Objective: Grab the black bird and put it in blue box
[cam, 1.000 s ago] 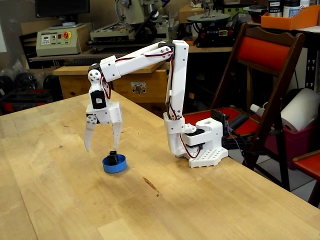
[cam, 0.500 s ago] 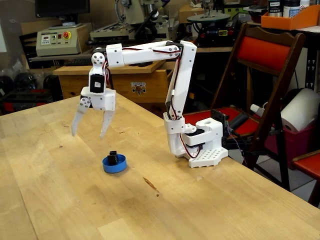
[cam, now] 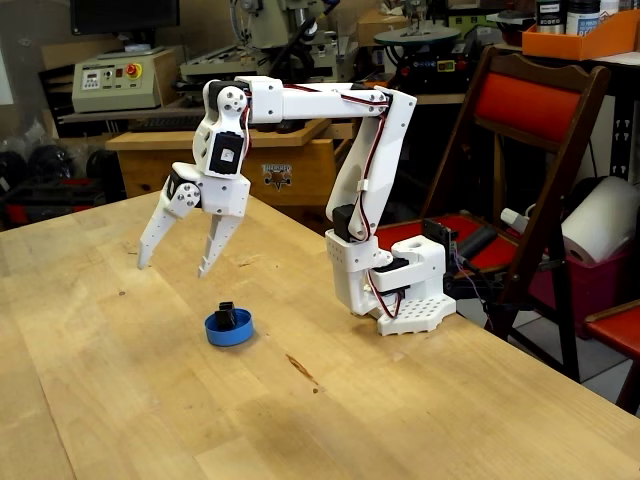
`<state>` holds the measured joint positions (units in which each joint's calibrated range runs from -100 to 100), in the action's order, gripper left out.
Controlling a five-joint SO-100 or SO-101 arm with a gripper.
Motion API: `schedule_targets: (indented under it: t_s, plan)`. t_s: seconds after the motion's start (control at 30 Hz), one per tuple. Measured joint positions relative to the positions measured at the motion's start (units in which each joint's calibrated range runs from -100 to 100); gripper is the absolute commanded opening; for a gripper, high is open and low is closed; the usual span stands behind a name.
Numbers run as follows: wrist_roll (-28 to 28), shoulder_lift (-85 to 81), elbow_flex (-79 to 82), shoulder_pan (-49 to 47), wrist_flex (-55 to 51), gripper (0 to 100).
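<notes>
The black bird [cam: 226, 316] sits inside the blue box [cam: 229, 328], a small round blue dish on the wooden table [cam: 150, 400]. My white gripper [cam: 173, 266] hangs open above and to the left of the dish, well clear of it. Nothing is between its two fingers, and they point down and to the left.
The arm's white base [cam: 400, 290] stands on the table to the right of the dish. A red folding chair [cam: 530, 150] is past the table's right edge. A wooden bench with machines [cam: 200, 150] lies behind. An orange bin [cam: 580, 40] sits at the top right.
The gripper has risen from just over the dish and swung up and to the left, its fingers spread wider. The bird stays in the dish.
</notes>
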<state>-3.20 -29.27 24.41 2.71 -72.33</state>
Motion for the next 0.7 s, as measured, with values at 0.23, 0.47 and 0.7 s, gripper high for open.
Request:
schedule_targets:
  t_s: [0.23,0.47,0.7]
  plan:
    - [0.0,-9.79,0.0,-0.07,-1.2,28]
    - [0.0,-21.12,8.75,-0.07,-8.72,28]
    - [0.05,-22.92,17.67,-0.66,-9.12,28]
